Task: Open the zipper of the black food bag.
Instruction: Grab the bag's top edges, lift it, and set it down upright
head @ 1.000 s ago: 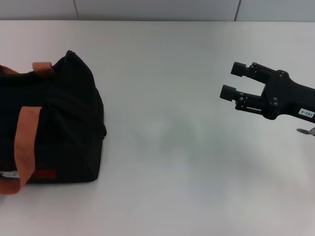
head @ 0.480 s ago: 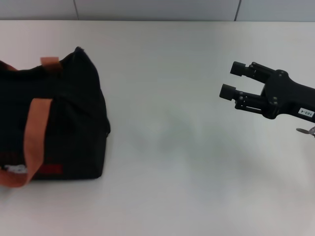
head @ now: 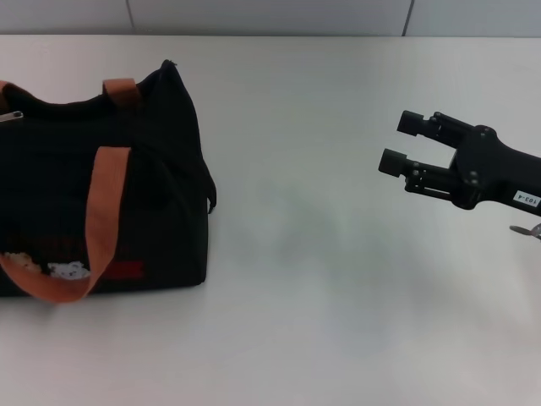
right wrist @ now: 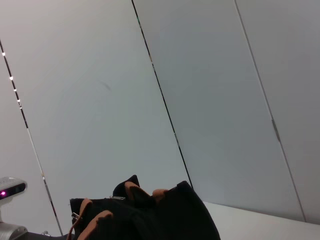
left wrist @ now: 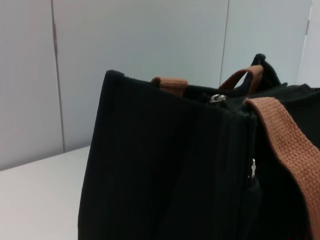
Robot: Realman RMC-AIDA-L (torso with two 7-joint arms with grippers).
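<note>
The black food bag (head: 152,178) stands at the left of the white table, partly cut off by the picture's edge. Two orange-brown strap handles (head: 100,211) hang over it, and a white patch (head: 69,271) and a red label (head: 127,269) show low on its front. A small silver pull of the zipper (head: 12,115) glints at the bag's top. The left wrist view looks at the bag (left wrist: 160,165) from close by, with the zipper pull (left wrist: 218,98) on top. My right gripper (head: 399,141) hovers open at the right, far from the bag. The left gripper is out of view.
Bare white table (head: 321,279) lies between the bag and the right gripper. A grey panelled wall (head: 270,15) runs along the table's far edge. A small device with a magenta light (right wrist: 10,189) shows in the right wrist view.
The bag has slid to the right and slightly farther back on the table, showing more of its length. The right gripper has stayed in place.
</note>
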